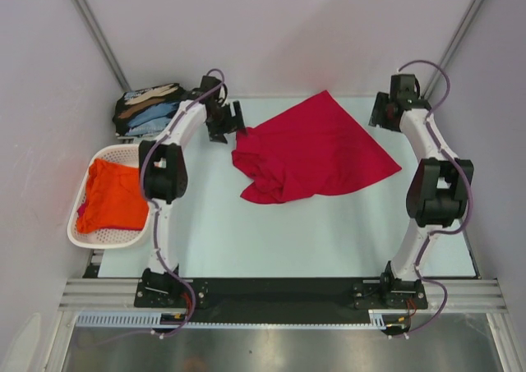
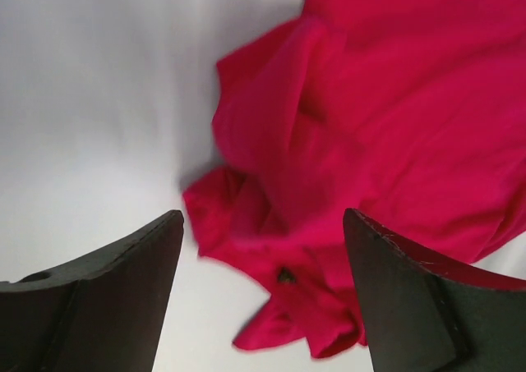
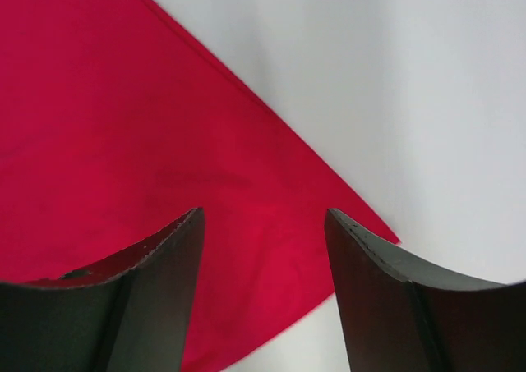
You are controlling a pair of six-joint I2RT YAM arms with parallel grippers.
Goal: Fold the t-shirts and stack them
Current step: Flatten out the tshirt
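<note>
a: starting from the top. can see the crimson t-shirt [image 1: 316, 150] lying mid-table [image 1: 271, 241], bunched up on its left side, flat and running out to corners on the far and right sides. can place the left gripper [image 1: 226, 126] just beside the bunched part and the right gripper [image 1: 385, 109] off the cloth's far right edge.

b: also only up there: an orange t-shirt [image 1: 111, 195] heaped in a white basket [image 1: 78, 232] at the left edge, and black, tan and blue t-shirts [image 1: 148, 109] piled in the far left corner. too high to judge the finger gaps, though.

a: left wrist next. settles that one: fingers spread wide, nothing between them. looks down on the rumpled crimson folds resting on the white surface, unpinched.

b: right wrist last. fingers parted here too, clamped on nothing. shows the other side of the same shirt: a smooth, flat stretch with one straight edge running to a corner, bare table beside it.
</note>
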